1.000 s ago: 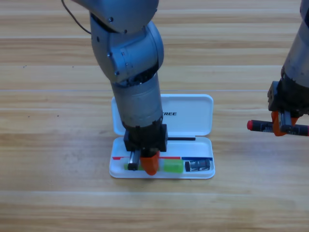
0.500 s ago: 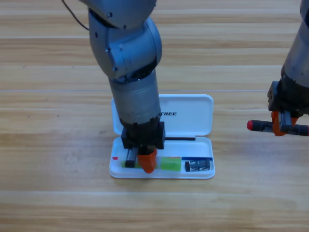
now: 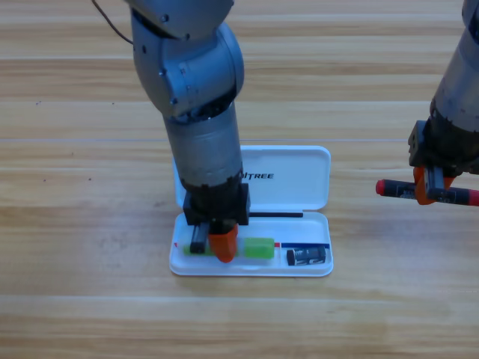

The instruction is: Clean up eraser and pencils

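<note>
The left hand (image 3: 215,245) is seen at the same height over the case (image 3: 288,179) as a moment ago, and shifted slightly toward the lid; its jaws are still closed. Under and just right of it, the pale pencil (image 3: 258,248) is held in the tray, its green end showing beyond the orange jaw. That is read as a placing: this pencil is judged to be not yet released. Its long axis is laid along the tray, side to side, green end pointing toward the eraser (image 3: 307,256), which is already resting in the tray's far corner from the left hand.

The right hand (image 3: 432,193) is held well apart over the bench (image 3: 90,224), now a touch higher and nearer the case. It is pinched on the black pencil (image 3: 394,188), gripped crosswise, long axis level and side to side, one red end pointed toward the case. That pencil is judged the last thing to stow.
</note>
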